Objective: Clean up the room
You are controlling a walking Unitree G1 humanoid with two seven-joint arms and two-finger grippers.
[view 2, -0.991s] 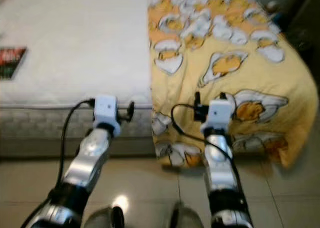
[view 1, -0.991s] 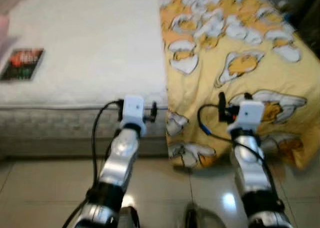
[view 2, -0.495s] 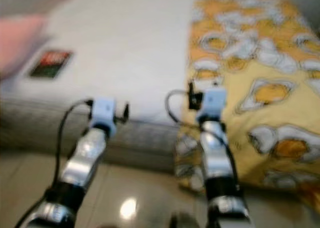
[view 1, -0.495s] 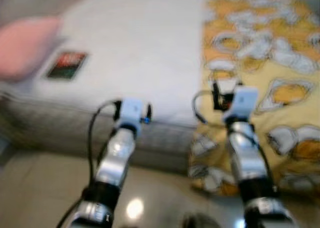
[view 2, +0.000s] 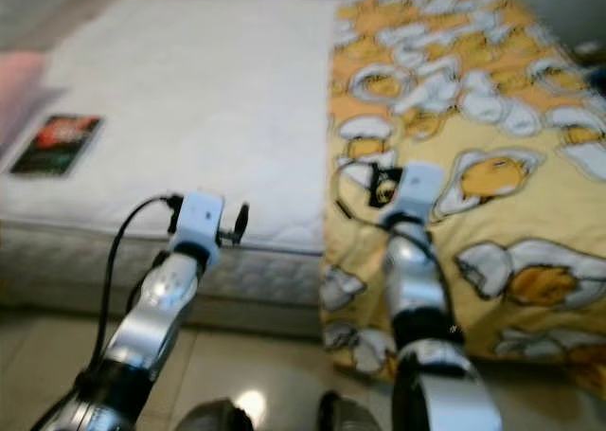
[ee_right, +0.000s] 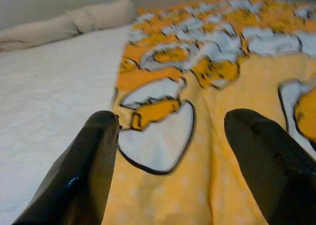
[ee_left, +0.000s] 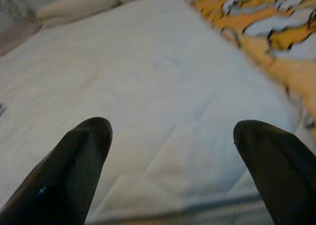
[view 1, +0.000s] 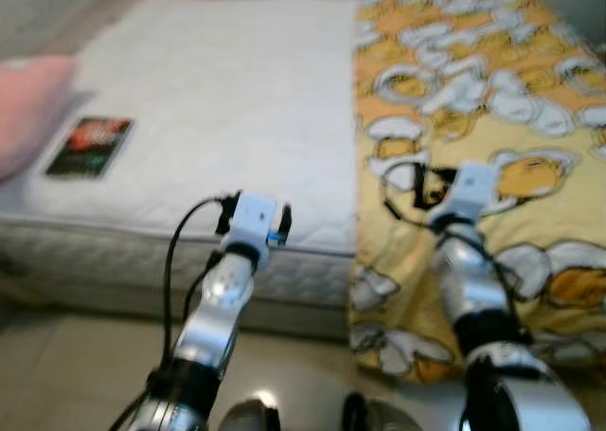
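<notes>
My left gripper [ee_left: 170, 156] spread over the white mattress [view 1: 227, 99], my right gripper [ee_right: 170, 151] spread above the yellow blanket [view 1: 492, 118], book [view 1: 89, 146] at ten o'clock, cover writing too blurred to read

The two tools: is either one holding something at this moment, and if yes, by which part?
Nothing is held. The left tool is open above the white mattress, and the right tool is open above the yellow blanket.
</notes>
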